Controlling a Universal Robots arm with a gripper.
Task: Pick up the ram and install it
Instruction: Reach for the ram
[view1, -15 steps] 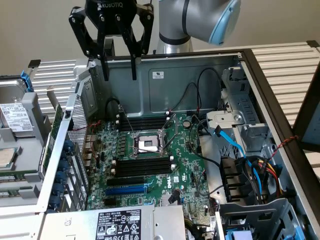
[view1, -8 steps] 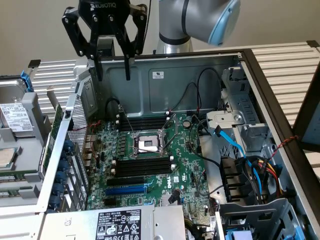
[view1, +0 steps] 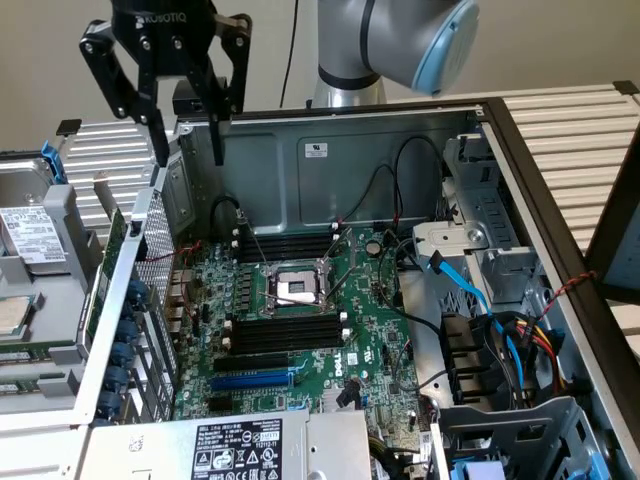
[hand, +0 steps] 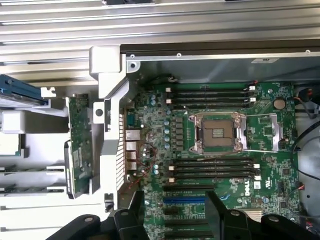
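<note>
Partly cropped, pincer (view1: 189, 158) gapes empty.

The tool (view1: 189, 145) is black, with white lettering (view1: 163, 17) (partly cut off). The arm (view1: 385, 40) is grey, its cap (view1: 447, 48) pale blue.

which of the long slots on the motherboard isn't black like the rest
The blue slot, lying between the CPU socket and the white-labelled box. Every other long slot on the board is black.
</note>
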